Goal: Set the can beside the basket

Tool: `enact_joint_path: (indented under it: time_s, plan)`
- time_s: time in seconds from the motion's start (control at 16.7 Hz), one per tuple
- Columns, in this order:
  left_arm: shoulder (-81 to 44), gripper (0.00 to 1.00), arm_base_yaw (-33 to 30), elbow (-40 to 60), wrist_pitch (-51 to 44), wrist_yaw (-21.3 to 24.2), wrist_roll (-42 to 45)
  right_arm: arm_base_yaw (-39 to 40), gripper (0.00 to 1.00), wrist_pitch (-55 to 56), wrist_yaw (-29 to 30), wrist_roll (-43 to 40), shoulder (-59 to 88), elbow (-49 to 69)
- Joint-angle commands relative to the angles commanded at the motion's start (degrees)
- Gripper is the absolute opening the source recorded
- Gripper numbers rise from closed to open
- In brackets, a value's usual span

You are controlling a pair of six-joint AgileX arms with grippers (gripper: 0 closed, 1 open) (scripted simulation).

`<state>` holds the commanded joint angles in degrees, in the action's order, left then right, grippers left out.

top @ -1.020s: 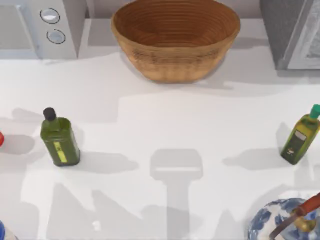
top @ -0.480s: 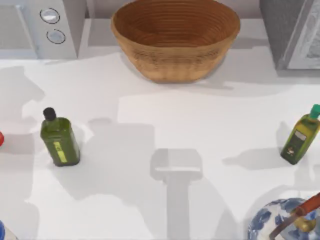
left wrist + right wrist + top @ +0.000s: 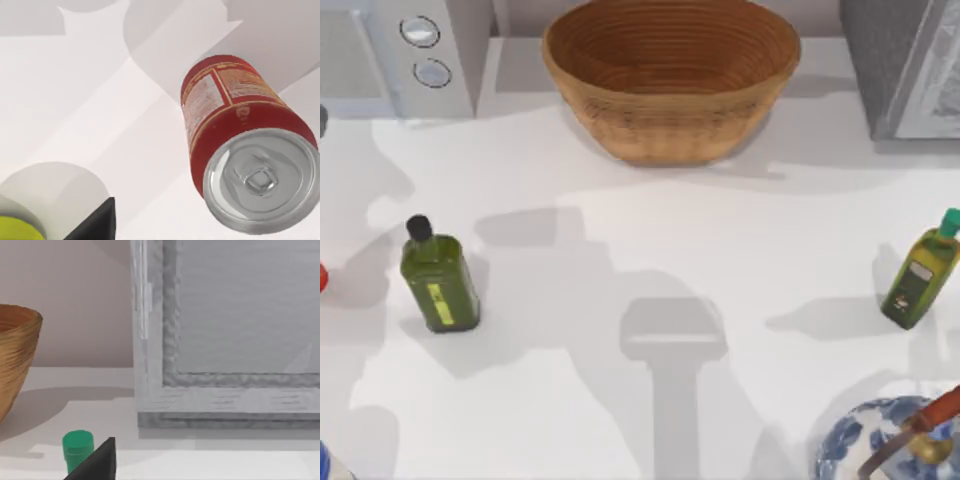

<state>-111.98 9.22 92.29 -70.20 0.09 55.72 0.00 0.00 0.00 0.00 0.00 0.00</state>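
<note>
The can (image 3: 235, 145), red with a silver top and an orange-and-white label, stands upright on the white table, seen from above and close in the left wrist view. A dark part of my left gripper (image 3: 97, 225) lies off to one side of it, apart from it. In the top view the can (image 3: 322, 277) is a red sliver at the table's left edge. The wicker basket (image 3: 670, 120) sits at the back centre, far from the can, and its rim (image 3: 17, 350) shows in the right wrist view. My right gripper (image 3: 97, 462) hangs near the right bottle's green cap (image 3: 77, 444).
A dark green bottle (image 3: 438, 282) stands right of the can. A lighter green bottle (image 3: 920, 272) is at the right. A blue-and-white lidded pot stands at the front right. Appliances flank the basket at the back left (image 3: 420, 55) and back right (image 3: 905, 65). A yellow-green rounded object (image 3: 45, 195) lies near the can.
The arm shadows on the table's left half have slid toward the back left. A dark bit has come in at the left edge. The can, bottles and basket have not moved.
</note>
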Motion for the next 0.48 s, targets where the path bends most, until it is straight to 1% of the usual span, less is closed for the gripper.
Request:
enact_joint_path:
  time_s: [0.24, 0.48]
  plan:
    - [-0.14, 1.00, 0.11, -1.12, 1.14, 0.00, 0.07, 0.00, 1.00, 0.00, 0.00, 0.00, 0.00, 0.00]
    - [-1.77, 1.00, 0.08, -6.51, 8.69, 0.01, 0.10, 0.00, 1.00, 0.00, 0.00, 0.00, 0.00, 0.00]
